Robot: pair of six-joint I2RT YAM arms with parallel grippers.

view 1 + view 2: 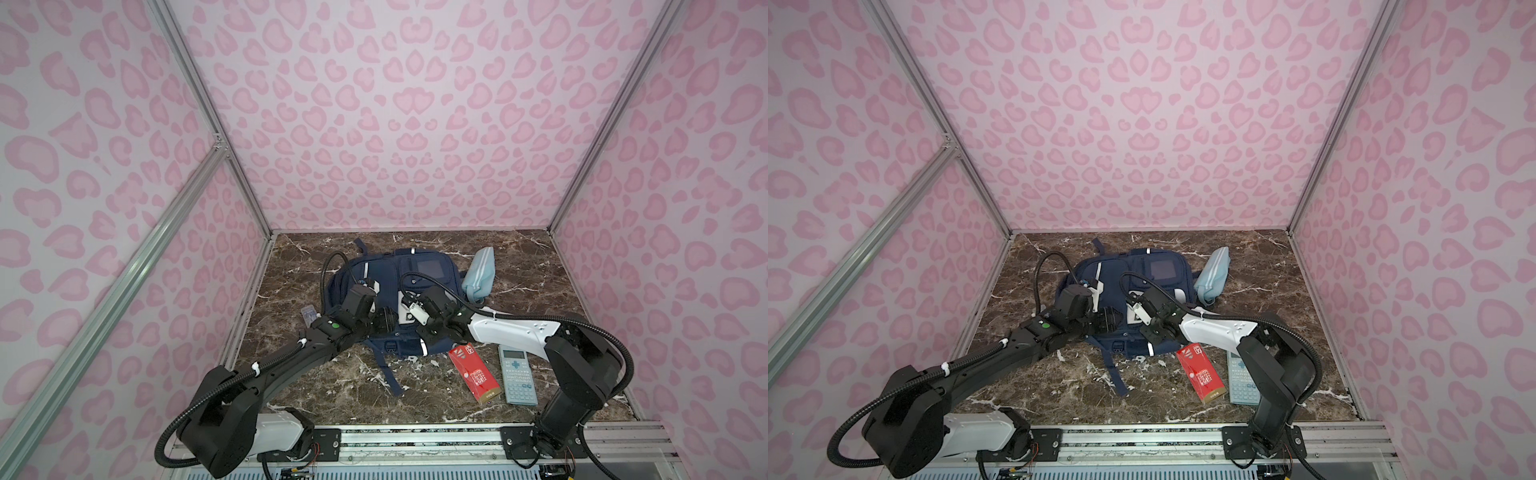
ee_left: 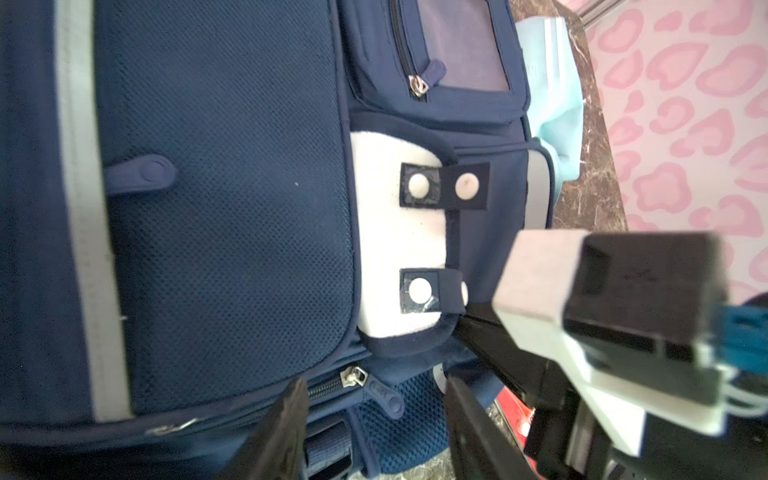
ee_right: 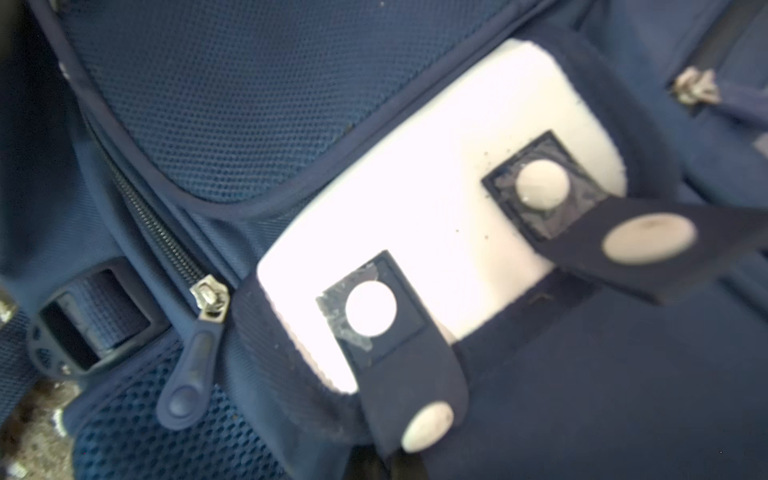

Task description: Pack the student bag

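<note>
The student bag (image 1: pixel 415 270) (image 1: pixel 1142 270), a navy backpack, lies flat mid-table in both top views. Its white flap (image 2: pixel 395 249) (image 3: pixel 436 232) with dark snap patches is turned up. My right gripper (image 3: pixel 392 467) (image 1: pixel 406 305) sits at the flap's edge, shut on the navy snap tab (image 3: pixel 419 399). My left gripper (image 2: pixel 376 428) (image 1: pixel 384 320) hovers open over the bag's near side. Its black fingers (image 2: pixel 282 428) stand either side of a navy zipper pull (image 2: pixel 386 399) (image 3: pixel 187 374) without touching it.
A light-blue pencil pouch (image 1: pixel 478 272) (image 2: pixel 552 108) leans against the bag's far right corner. A red box (image 1: pixel 473 372) and a light-blue calculator (image 1: pixel 517 376) lie near the right arm. A small clear packet (image 1: pixel 308 314) lies left of the bag. Pink walls enclose the marble table (image 1: pixel 540 291).
</note>
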